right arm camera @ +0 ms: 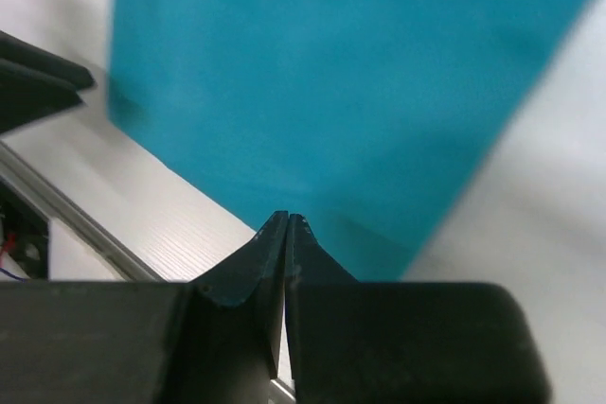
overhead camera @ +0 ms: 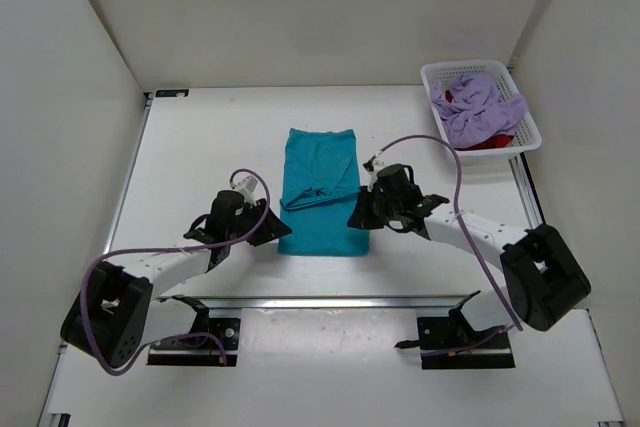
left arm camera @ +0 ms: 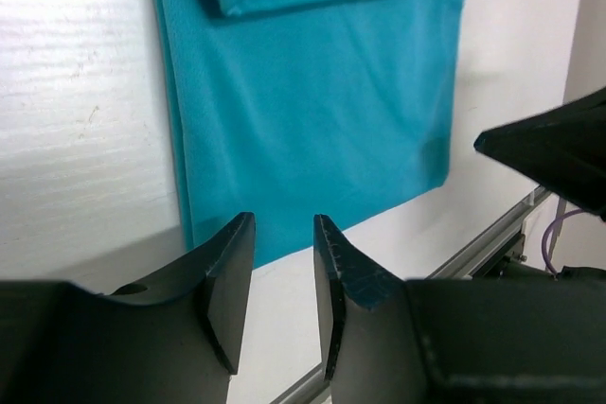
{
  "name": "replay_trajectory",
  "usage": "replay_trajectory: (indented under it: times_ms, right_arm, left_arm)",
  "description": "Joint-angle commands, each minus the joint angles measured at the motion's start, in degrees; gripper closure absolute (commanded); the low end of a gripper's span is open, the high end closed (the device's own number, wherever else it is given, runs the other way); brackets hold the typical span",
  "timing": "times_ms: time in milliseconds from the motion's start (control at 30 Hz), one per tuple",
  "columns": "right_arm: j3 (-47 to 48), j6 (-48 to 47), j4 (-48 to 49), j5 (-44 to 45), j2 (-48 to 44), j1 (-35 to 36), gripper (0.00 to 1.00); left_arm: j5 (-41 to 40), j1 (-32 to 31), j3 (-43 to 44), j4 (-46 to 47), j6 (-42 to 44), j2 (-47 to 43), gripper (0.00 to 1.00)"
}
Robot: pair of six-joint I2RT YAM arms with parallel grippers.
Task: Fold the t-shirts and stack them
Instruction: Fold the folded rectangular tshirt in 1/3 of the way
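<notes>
A teal t-shirt (overhead camera: 320, 192) lies flat mid-table, folded into a long strip with a sleeve flap across its middle. My left gripper (overhead camera: 281, 231) stands open at the strip's near left corner. In the left wrist view the gap between its tips (left arm camera: 284, 220) shows teal cloth at the hem, with bare table only below it. My right gripper (overhead camera: 356, 217) is shut at the near right corner, its tips (right arm camera: 287, 217) right at the teal edge (right arm camera: 331, 92); I cannot tell whether cloth is pinched. The lavender t-shirt (overhead camera: 482, 107) and the deep red t-shirt (overhead camera: 492, 143) lie bunched in the basket.
A white mesh basket (overhead camera: 468, 67) stands at the far right corner of the table. A metal rail (overhead camera: 330, 301) runs along the near table edge just behind both grippers. White walls enclose the left, back and right sides.
</notes>
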Motion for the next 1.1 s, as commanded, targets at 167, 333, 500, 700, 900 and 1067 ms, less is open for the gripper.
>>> replay_trajectory:
  times_ms: [167,333,500,700,900,1067]
  right_arm:
    - [13.2,-1.29,7.52,-1.72,16.03,4.88,1.0]
    - [21.39,-1.72,7.71,-2.43,26.04,4.89,1.0]
    - [25.96,0.47,10.7,-2.52,30.63,2.7,1.0]
    - [34.4,4.16,14.04,-1.98,37.39,-1.78,1.0]
    - [33.19,5.14,15.36,-4.01,32.68,-2.58,1.0]
    - [16.0,4.34,16.93,-2.34,18.91,-1.7,0.98]
  left_arm:
    - [-0.77,-3.11,-0.51,-0.35,0.11,-1.87,0.56]
    - [-1.91,-1.45,-3.67,2.46,0.2,-0.37,0.56]
    - [-1.39,0.31,-5.44,2.47,1.34,-0.11,0.55]
    - [-0.51,0.67,-5.79,1.25,1.95,-1.59,0.55]
    - [-0.16,2.42,-5.87,-2.71,3.09,-6.42,0.54]
    - [-1.47,5.59,-6.32,-7.8,6.25,-10.12,0.48]
